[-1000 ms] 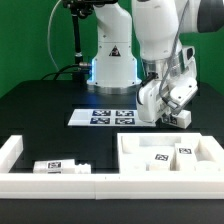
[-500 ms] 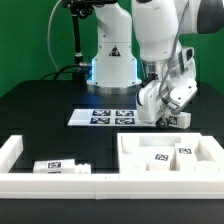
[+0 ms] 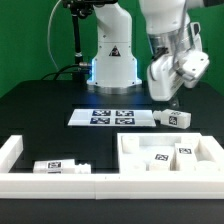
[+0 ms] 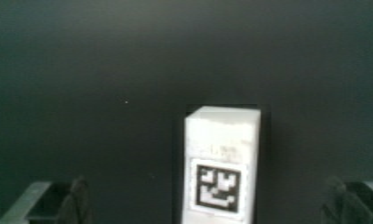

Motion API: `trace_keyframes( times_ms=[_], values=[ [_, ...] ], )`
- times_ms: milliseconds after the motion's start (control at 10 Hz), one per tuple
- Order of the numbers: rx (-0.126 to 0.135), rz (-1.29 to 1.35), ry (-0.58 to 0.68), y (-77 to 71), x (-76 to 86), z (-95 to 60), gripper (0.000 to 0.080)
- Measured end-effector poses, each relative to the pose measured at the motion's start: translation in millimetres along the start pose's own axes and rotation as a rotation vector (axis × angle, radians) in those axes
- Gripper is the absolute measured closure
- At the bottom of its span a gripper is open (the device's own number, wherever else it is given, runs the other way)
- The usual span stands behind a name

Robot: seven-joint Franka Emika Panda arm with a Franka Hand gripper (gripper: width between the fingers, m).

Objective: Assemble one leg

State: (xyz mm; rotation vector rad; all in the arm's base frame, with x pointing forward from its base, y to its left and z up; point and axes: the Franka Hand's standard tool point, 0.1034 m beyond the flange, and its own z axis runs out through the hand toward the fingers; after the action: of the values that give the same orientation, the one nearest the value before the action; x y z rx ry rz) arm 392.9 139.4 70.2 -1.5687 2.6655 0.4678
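Note:
A leg (image 3: pixel 173 118), a small white oblong peg with black-and-white tags, lies on the black table just off the exterior view's right end of the marker board (image 3: pixel 113 117). My gripper (image 3: pixel 171 96) hangs above it, open and empty. In the wrist view the leg (image 4: pixel 222 160) lies below, between my spread fingers (image 4: pixel 51 201), apart from both. My gripper (image 4: pixel 208 206) holds nothing. The large white tray-shaped part (image 3: pixel 130 160) stands at the front right with tagged pieces in it. Another leg (image 3: pixel 56 167) lies at the front left.
A white raised frame (image 3: pixel 14 152) runs along the front and the exterior view's left of the table. The robot base (image 3: pixel 111 62) stands behind the marker board.
The gripper was low at the table with the leg at its fingers. It has let go and risen, and the leg now lies on the table by the marker board.

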Motion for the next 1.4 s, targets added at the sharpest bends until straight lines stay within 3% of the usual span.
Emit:
trace_keyframes(
  times_ms=[1200, 1400],
  values=[
    [-0.016, -0.143, 0.016, 7.1, -3.2, 5.3, 0.0151],
    [-0.013, -0.320, 0.031, 7.0, -2.0, 5.3, 0.0151]
  ],
)
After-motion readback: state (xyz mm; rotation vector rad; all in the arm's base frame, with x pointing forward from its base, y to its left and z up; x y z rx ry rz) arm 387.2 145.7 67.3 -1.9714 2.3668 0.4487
